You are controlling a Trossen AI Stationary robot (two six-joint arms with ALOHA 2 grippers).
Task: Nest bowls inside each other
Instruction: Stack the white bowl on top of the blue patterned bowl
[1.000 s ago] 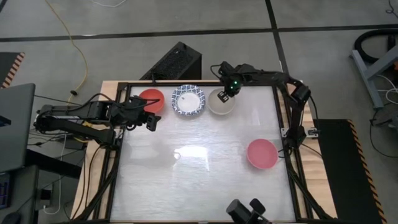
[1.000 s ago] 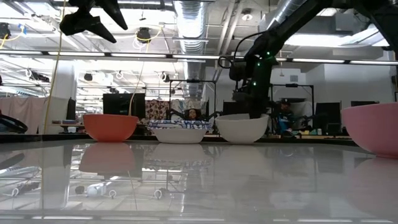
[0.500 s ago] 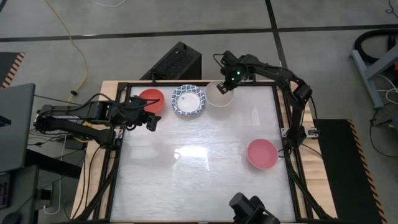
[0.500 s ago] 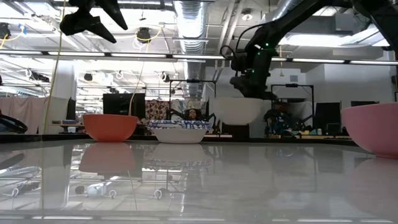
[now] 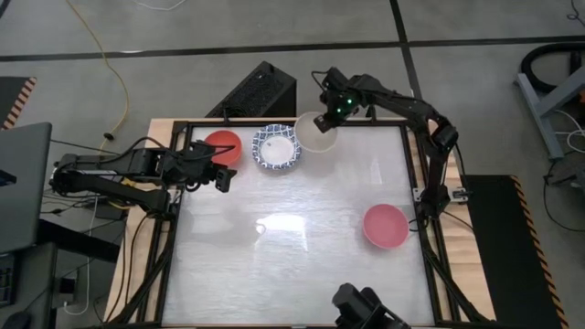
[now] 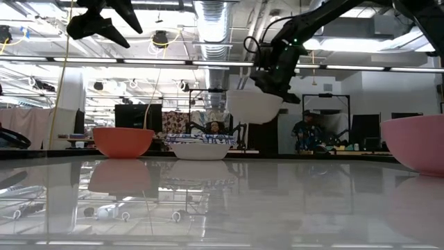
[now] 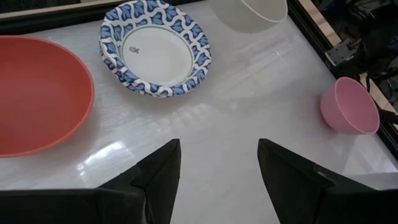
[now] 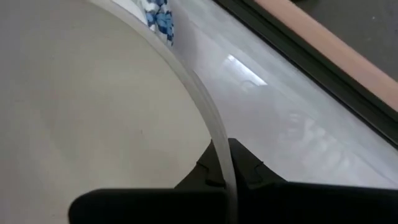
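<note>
My right gripper (image 5: 329, 119) is shut on a plain cream bowl (image 5: 315, 133), which hangs above the table's far edge (image 6: 253, 106). Just left of it, a white bowl with a blue-patterned rim (image 5: 276, 148) stands on its base. Left of that stands a red bowl (image 5: 222, 146). A pink bowl (image 5: 385, 226) stands near the right edge. My left gripper (image 7: 217, 174) hovers open near the red bowl (image 7: 37, 93), above the table, with nothing between its fingers. My right gripper pinches the cream bowl's rim (image 8: 217, 146) on the side toward the table's right, one finger (image 8: 202, 174) inside the bowl and the other outside. The fingers slant down from above. The bowl hangs lifted clear of the table, mouth up, roughly level.
A black box (image 5: 260, 91) sits just beyond the far edge. A dark frame (image 5: 416, 164) borders the glossy table. The middle and near parts of the table (image 5: 283, 256) are free room. A person (image 6: 303, 132) stands in the room behind.
My right gripper has risen and gone toward the table's left, toward the blue-patterned bowl, tipping a little. The cream bowl, which stood on the table, is now lifted clear and has travelled with it.
</note>
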